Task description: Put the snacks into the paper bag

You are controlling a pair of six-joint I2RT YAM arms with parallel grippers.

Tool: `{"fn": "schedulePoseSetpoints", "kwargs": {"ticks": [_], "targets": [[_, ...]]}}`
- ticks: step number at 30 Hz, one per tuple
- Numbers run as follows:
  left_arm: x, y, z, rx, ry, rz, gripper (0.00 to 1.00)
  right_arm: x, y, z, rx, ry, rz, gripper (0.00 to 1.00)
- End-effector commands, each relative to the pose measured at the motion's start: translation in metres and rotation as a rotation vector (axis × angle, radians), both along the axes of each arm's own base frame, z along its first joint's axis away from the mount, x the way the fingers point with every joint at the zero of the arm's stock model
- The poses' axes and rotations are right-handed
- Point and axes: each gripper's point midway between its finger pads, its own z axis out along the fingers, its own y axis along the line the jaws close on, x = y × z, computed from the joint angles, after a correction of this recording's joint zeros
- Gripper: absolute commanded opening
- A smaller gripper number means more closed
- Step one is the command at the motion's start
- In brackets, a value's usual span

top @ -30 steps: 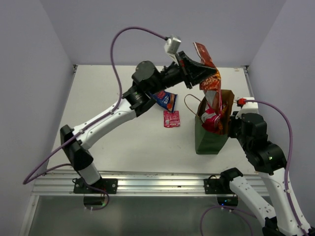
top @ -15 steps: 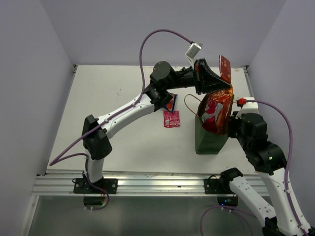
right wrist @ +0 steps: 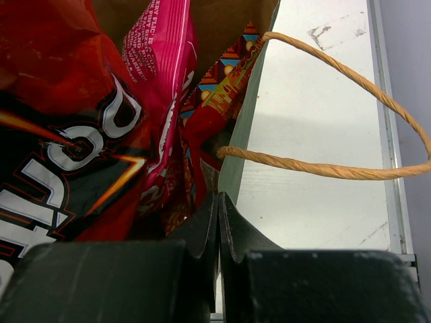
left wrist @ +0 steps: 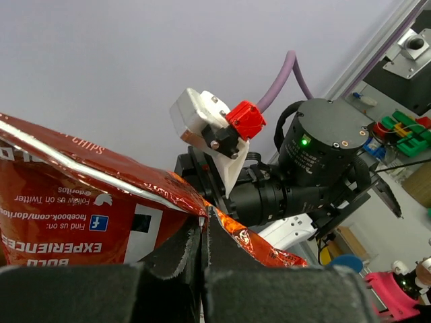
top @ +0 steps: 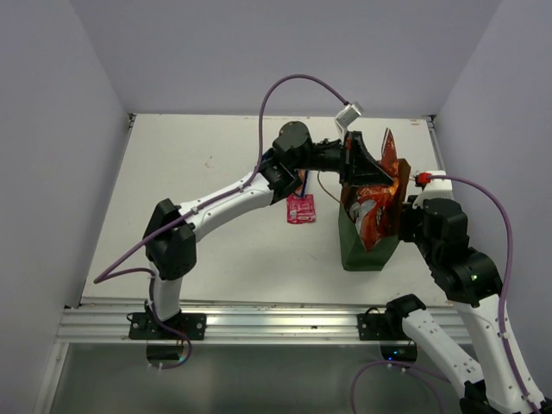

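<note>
**Partly in: red Doritos bag (top: 377, 207) stands in the paper bag (top: 358, 254)**

Its lower part is inside the dark green carrier, and its crinkled top sticks out above the rim at a tilt. The left gripper (left wrist: 203, 232) is clamped on the upper edge, fingers pressed together on the foil. Inside, a pink-white packet (right wrist: 165, 60) and another red packet (right wrist: 215, 101) lie beside it. The right gripper (right wrist: 217, 205) pinches the carrier's wall at the rim. A small pink sachet (top: 300, 208) lies on the table (top: 216, 250), left of the carrier and apart from it.
</note>
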Motion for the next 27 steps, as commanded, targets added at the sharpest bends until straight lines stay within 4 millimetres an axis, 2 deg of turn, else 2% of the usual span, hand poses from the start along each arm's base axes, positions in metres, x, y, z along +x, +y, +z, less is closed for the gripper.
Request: {"fn": "schedulePoseSetpoints", "kwargs": {"ticks": [1,2,3,5,6,7,8,9,13,16,17,21,24,26,27], "targets": [[-0.005,-0.002,0.01,-0.019,-0.055,-0.041,0.0,0.002,0.003,0.0,-0.003,-0.001,0.021,0.0],[-0.004,-0.004,0.011,-0.021,-0.057,-0.043,0.0,0.002,0.003,0.0,-0.003,-0.002,0.023,0.0],[-0.003,-0.005,0.023,-0.039,-0.077,-0.041,0.0,0.003,0.004,-0.001,-0.003,0.0,0.022,0.0],[0.006,-0.014,0.02,-0.018,-0.07,-0.032,0.0,0.003,0.004,-0.001,-0.004,0.0,0.023,0.0],[0.006,-0.014,0.044,-0.058,-0.104,-0.029,0.0,0.003,0.004,-0.001,-0.004,0.0,0.023,0.0],[0.013,-0.021,0.038,-0.049,-0.096,-0.028,0.0,0.003,0.004,0.0,-0.003,-0.001,0.022,0.0],[0.015,-0.023,0.042,-0.049,-0.091,-0.024,0.0,0.002,0.004,-0.001,-0.004,0.002,0.024,0.0],[0.017,-0.022,0.056,-0.08,-0.112,-0.02,0.0,0.002,0.003,-0.001,-0.004,0.0,0.023,0.0],[0.028,-0.029,0.043,-0.066,-0.084,-0.017,0.0,0.002,0.004,0.0,-0.002,-0.001,0.024,0.0],[0.035,-0.031,0.023,-0.035,-0.062,-0.01,0.0,0.002,0.004,0.0,-0.002,-0.002,0.026,0.0],[0.039,-0.033,0.009,-0.011,-0.053,-0.005,0.0,0.002,0.004,0.0,-0.002,-0.002,0.027,0.0],[0.053,-0.035,-0.017,0.03,-0.032,0.02,0.0,0.002,0.004,0.0,-0.002,-0.001,0.026,0.0],[0.068,-0.029,-0.007,-0.006,-0.025,0.043,0.0,0.002,0.004,-0.001,-0.002,0.001,0.024,0.0],[0.074,-0.024,0.011,-0.036,-0.046,0.06,0.0,0.002,0.004,-0.001,-0.002,0.001,0.025,0.0],[0.082,-0.023,0.01,-0.034,-0.046,0.073,0.0,0.003,0.004,-0.002,-0.003,0.005,0.025,0.0]]}}
